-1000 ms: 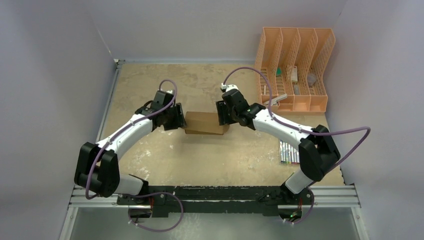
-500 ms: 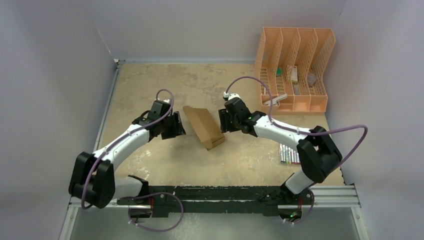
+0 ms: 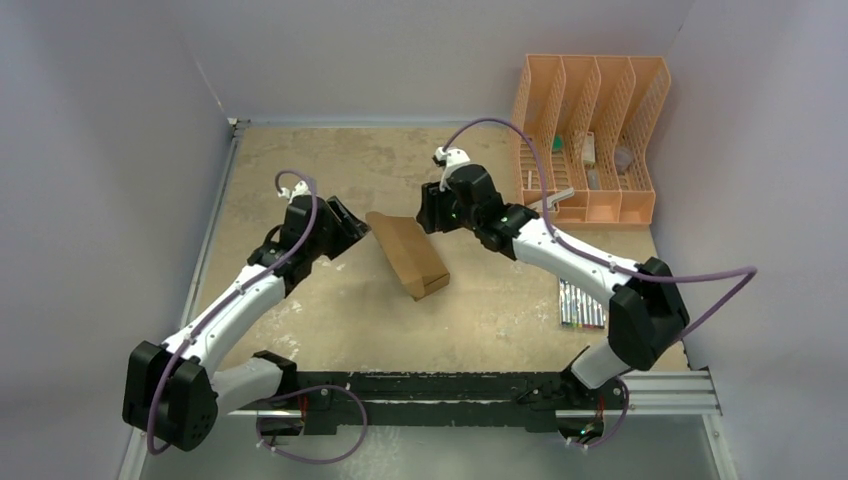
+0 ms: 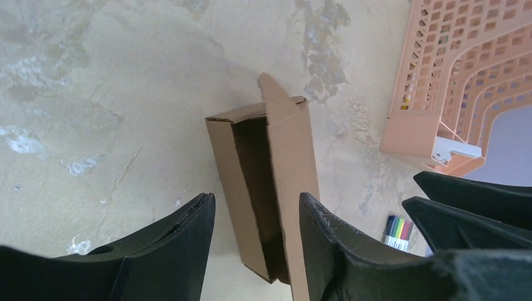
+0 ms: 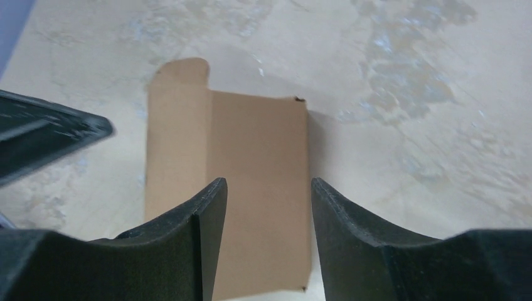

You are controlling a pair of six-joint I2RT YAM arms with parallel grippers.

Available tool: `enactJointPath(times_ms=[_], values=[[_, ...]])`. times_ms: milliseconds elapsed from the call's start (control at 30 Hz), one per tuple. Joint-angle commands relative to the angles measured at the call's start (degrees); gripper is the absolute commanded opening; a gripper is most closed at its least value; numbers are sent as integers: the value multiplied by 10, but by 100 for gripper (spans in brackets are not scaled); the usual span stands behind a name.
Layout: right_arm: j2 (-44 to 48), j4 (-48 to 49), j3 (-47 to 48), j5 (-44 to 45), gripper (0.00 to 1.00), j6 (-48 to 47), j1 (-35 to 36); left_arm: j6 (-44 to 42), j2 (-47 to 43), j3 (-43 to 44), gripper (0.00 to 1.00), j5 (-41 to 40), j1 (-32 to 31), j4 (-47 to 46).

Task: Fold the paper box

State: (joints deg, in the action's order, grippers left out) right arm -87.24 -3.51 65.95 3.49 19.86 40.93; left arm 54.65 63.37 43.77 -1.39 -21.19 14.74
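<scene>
Lying slantwise on the bench between the two arms, the paper box is a partly folded brown carton, one long side gaping, while the left jaws and right jaws both stand open beside its far end, gripping nothing.

orange file rack far right, marker pack nearer on mottled table
</scene>
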Motion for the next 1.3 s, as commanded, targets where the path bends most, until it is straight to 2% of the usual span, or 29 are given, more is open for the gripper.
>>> enactJointPath(times_ms=[0, 200, 367, 533, 733, 833, 933, 1033, 1167, 1267], values=[[-42, 52, 39, -66, 52, -12, 11, 61, 16, -25, 49, -12, -1, -79], [-102, 68, 56, -115, 42, -34, 38, 66, 55, -69, 40, -4, -1, -137], [-151, 62, 65, -117, 35, -51, 60, 67, 67, -104, 38, 3, -1, -176], [-195, 19, 79, -88, 32, -67, 73, 44, 37, -117, 39, -37, -1, -113], [-225, -19, 95, -66, 32, -85, 81, 14, 10, -109, 45, -73, -1, -50], [-208, -29, 102, -71, 34, -89, 82, 6, -1, -88, 49, -89, -1, -28], [-167, -41, 103, -95, 41, -70, 80, -15, -6, -64, 53, -109, 1, -12], [-118, -47, 98, -55, 48, -64, 78, -40, 0, -44, 53, -130, 21, 17], [-65, -80, 80, 4, 53, -40, 62, -69, 8, -23, 52, -70, 105, 10], [-47, -103, 61, 10, 53, -23, 51, -99, 31, 29, 52, -57, 117, 7]])
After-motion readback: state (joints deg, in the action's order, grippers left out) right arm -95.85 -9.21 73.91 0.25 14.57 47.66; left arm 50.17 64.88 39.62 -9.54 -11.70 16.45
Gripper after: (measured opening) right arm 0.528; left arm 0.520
